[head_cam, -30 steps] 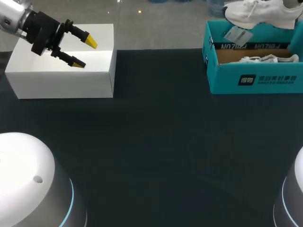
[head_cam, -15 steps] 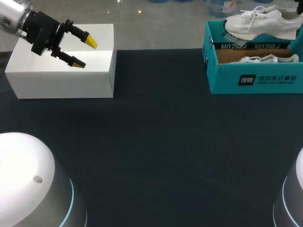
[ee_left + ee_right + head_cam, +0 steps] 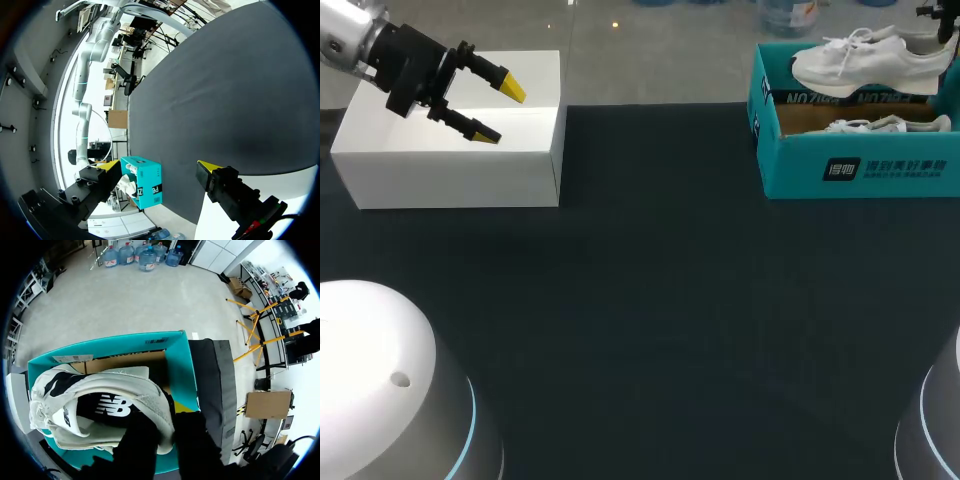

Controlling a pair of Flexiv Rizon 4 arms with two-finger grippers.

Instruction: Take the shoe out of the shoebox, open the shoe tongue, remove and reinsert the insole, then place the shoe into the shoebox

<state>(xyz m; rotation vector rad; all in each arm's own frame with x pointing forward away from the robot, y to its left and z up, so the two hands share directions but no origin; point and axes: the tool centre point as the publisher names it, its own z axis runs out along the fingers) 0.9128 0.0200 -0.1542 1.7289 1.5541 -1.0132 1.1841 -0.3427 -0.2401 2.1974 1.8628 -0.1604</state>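
The right claw (image 3: pixel 167 420) clamps both fingers on the heel end of a white shoe (image 3: pixel 865 62), holding it just above the open teal shoebox (image 3: pixel 860 170) at the far right of the dark table (image 3: pixel 660 300). The left claw (image 3: pixel 500 110) hangs wide open and empty over a white box (image 3: pixel 450 150).

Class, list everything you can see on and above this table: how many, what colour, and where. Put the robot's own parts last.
table: one, black top, under everything.
white box: one, white, left rear of the table.
shoebox: one, teal, open, right rear.
sneaker: one, white, in the air over the shoebox.
second sneaker: one, white, inside the shoebox.
left tool: one, black with yellow tips, open, above the white box.
right tool: one, black, shut on the lifted sneaker.
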